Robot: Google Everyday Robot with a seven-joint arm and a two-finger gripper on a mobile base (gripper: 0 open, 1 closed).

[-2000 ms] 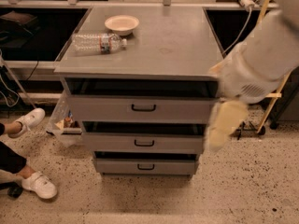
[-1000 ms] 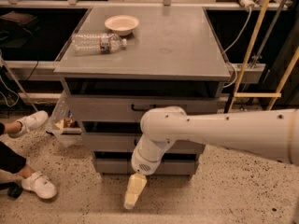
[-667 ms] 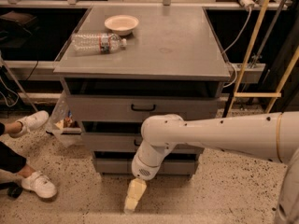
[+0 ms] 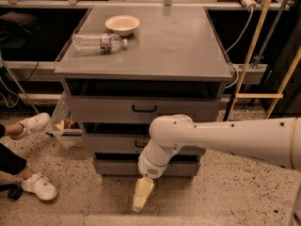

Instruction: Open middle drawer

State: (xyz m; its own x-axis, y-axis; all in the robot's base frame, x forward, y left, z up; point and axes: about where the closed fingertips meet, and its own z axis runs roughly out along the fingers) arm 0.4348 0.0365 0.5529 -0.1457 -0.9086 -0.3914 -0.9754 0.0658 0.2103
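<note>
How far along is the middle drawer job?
Done: nothing yet; the middle drawer looks shut.
In hand: the approach. The gripper hangs below the drawer, lower than its handle and apart from it, while the arm crosses the drawer's front.
Left: rise to the handle, grip it, pull the drawer out.
</note>
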